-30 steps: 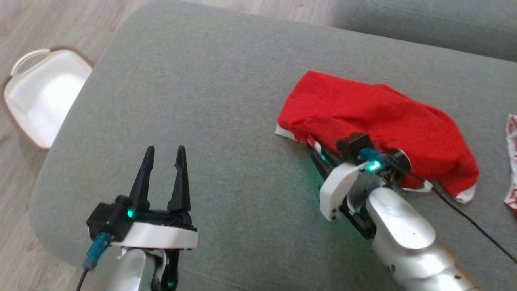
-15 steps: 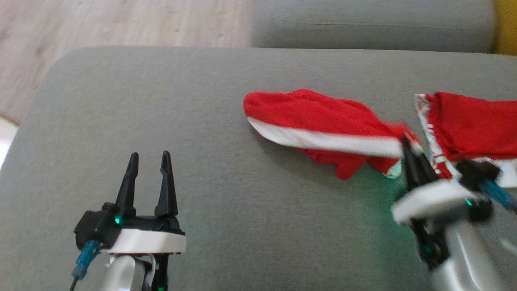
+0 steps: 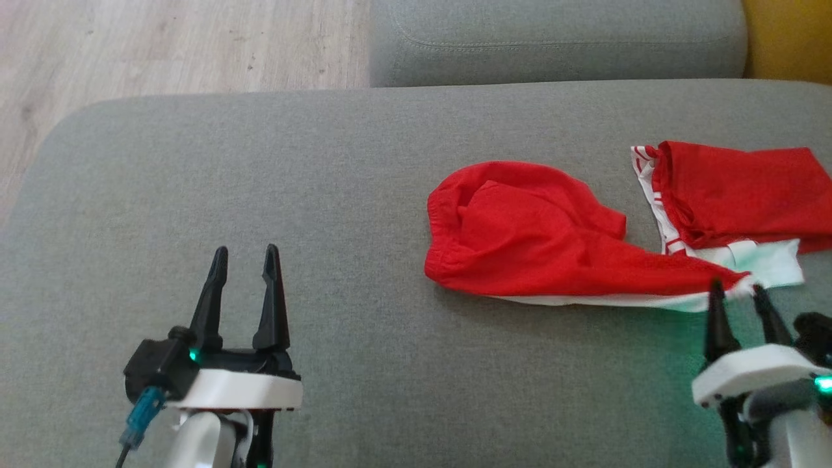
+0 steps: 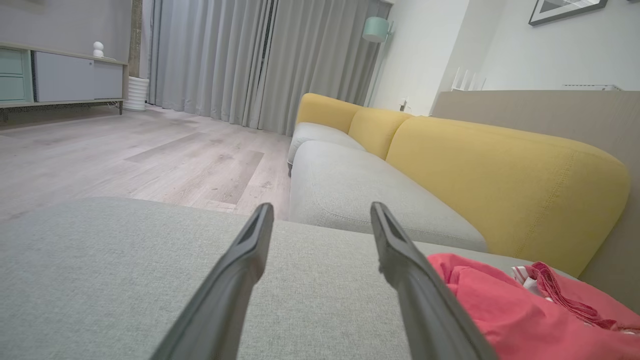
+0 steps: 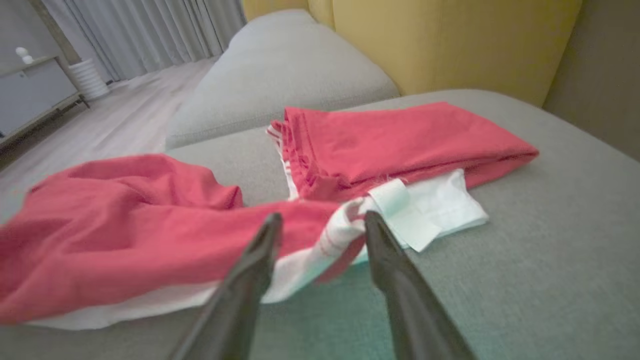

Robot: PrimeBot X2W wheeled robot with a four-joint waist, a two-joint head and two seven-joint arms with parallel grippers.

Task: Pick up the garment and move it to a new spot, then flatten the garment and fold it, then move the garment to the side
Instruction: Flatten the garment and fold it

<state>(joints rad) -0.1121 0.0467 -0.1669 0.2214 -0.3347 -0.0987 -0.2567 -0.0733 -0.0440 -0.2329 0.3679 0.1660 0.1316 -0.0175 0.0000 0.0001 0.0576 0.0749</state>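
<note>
A home living room: a grey-and-yellow sofa (image 4: 500, 165), long curtains (image 4: 225, 60), a wood floor (image 4: 150, 155), a lamp (image 4: 376, 29), a framed picture (image 4: 565, 10) and a sideboard (image 4: 65, 75).

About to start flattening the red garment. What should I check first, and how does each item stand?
1. Red garment resting on the grey cushion: ok.
2. Garment flat: not ok, bunched and creased.
3. Right gripper open: ok, fingers apart.
4. Right gripper free of the garment: cannot tell, its hem lies between the tips.
5. Left gripper open and empty: ok.
6. Garment clear of the folded garment: not ok, they touch at the white edge.
</note>
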